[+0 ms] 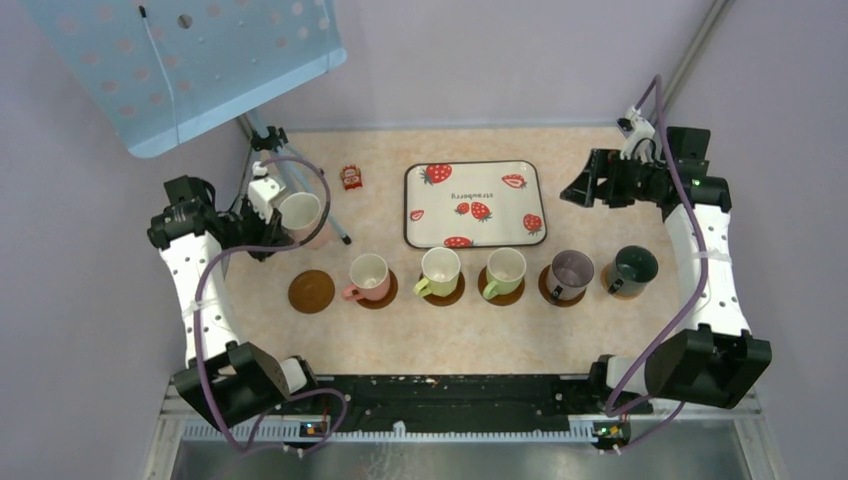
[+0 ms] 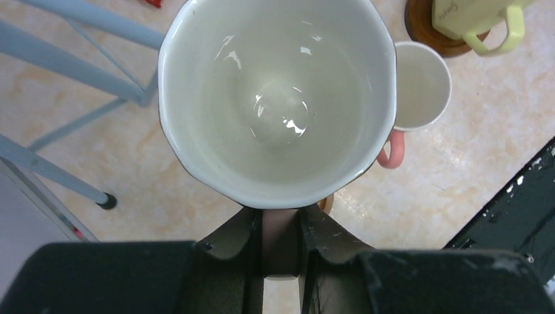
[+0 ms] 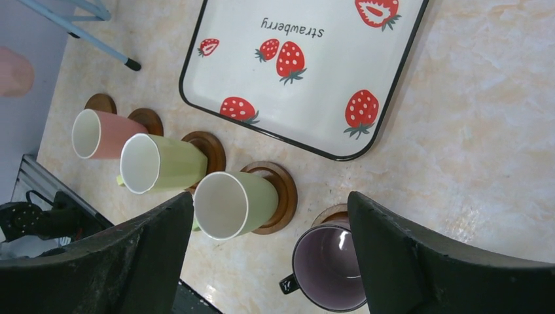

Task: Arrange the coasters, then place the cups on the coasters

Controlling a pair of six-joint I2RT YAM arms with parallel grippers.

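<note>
The small pink mug with a glossy white inside (image 2: 278,98) fills the left wrist view, clamped at its near side between the clenched fingers of the left gripper (image 2: 281,226). The overhead view puts it at the far left of the table, beside the grey tripod leg (image 1: 340,232) and just behind the one bare round brown wooden coaster (image 1: 312,291). That disc heads a row of six across the middle of the marbled tabletop (image 1: 450,335), so the arranging looks unfinished. The other five coasters each carry a cup: a second pink mug (image 1: 369,275), two light green mugs (image 1: 440,270) (image 1: 505,270), a purple-grey mug (image 1: 571,272) and a dark green-black mug (image 1: 633,268). The right gripper (image 1: 585,185) hangs with its jaws spread wide and nothing between them, off the right end of the white strawberry-print tray (image 1: 408,205). By my reckoning one placement is left: setting the held mug upright on the bare coaster and releasing it.
</note>
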